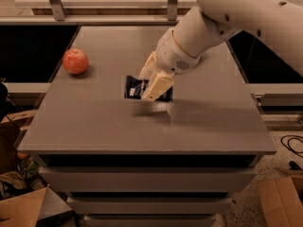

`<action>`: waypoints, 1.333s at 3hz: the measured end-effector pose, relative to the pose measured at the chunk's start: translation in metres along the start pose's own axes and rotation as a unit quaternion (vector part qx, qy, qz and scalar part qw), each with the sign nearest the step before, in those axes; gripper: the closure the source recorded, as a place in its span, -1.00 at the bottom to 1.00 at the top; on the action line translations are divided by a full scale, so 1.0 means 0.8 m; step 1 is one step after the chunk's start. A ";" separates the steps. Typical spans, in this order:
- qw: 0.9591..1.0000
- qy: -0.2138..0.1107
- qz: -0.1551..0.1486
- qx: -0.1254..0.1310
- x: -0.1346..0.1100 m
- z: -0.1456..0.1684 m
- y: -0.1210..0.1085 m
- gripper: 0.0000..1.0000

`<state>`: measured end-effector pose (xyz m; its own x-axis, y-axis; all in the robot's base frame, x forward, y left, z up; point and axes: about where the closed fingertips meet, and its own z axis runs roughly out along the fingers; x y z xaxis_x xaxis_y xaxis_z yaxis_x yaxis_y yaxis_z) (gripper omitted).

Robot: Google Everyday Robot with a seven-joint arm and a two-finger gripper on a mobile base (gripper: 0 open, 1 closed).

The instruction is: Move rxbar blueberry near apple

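Observation:
The rxbar blueberry (138, 88), a flat dark navy wrapper with white lettering, is near the middle of the grey table (94, 126). My gripper (150, 85) comes down from the upper right, and its cream fingers (158, 85) are shut on the bar's right part. The bar is held a little above the table, with a shadow below it. The right end of the bar shows to the right of the fingers. The apple (75, 61), red-orange and round, sits on the table's left side, well to the left of the bar and slightly farther back.
A pale shelf with metal posts (56, 4) runs behind the table. Dark gaps lie on both sides of the table. Cardboard boxes (23, 212) sit on the floor at lower left and lower right (281, 200). A cable (291, 143) lies on the floor at right.

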<state>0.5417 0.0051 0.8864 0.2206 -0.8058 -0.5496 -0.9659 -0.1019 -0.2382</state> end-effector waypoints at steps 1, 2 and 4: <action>1.000 -0.008 -0.021 -0.020 -0.014 0.023 -0.028 1.00; 0.998 -0.012 -0.043 -0.038 -0.034 0.051 -0.063 1.00; 0.997 -0.008 -0.058 -0.046 -0.058 0.085 -0.122 1.00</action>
<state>0.6351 0.0924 0.8806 0.3331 -0.7759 -0.5358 -0.9419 -0.2480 -0.2264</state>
